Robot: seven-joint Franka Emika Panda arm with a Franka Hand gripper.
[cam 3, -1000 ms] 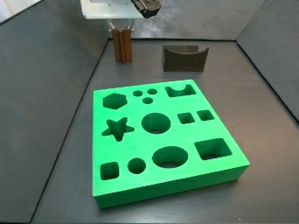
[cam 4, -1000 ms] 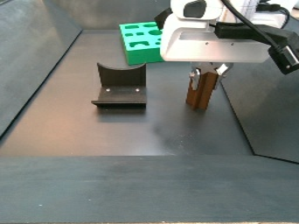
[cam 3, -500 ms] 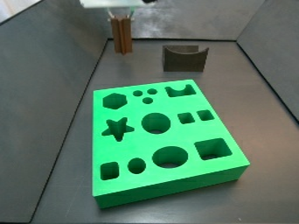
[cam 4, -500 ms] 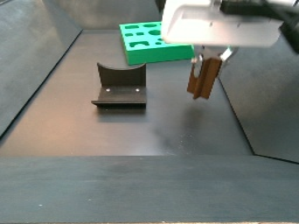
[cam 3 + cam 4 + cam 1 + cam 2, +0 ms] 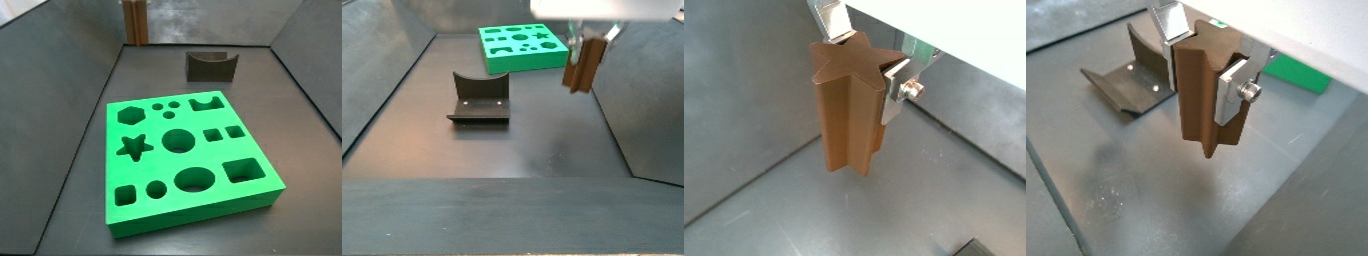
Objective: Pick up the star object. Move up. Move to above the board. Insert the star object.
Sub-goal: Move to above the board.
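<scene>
My gripper (image 5: 865, 62) is shut on the star object (image 5: 850, 112), a tall brown ridged prism held upright and clear of the dark floor. Both wrist views show the silver fingers (image 5: 1235, 88) clamped on its upper sides, and the star object (image 5: 1197, 98) hangs below them. In a side view the gripper (image 5: 591, 40) holds the star object (image 5: 583, 66) in the air to the right of the green board (image 5: 494, 62). In a side view only the star object's lower part (image 5: 135, 22) shows at the top edge, beyond the board (image 5: 162, 165).
The dark fixture (image 5: 478, 98) stands on the floor beside the board; it shows in both side views (image 5: 210, 66) and in a wrist view (image 5: 1138, 74). Grey walls ring the floor. The board's edge (image 5: 1300, 72) shows behind the star object.
The gripper has risen with the star object: it stood on the floor a second ago and now hangs well above it, the gripper body mostly out of frame.
</scene>
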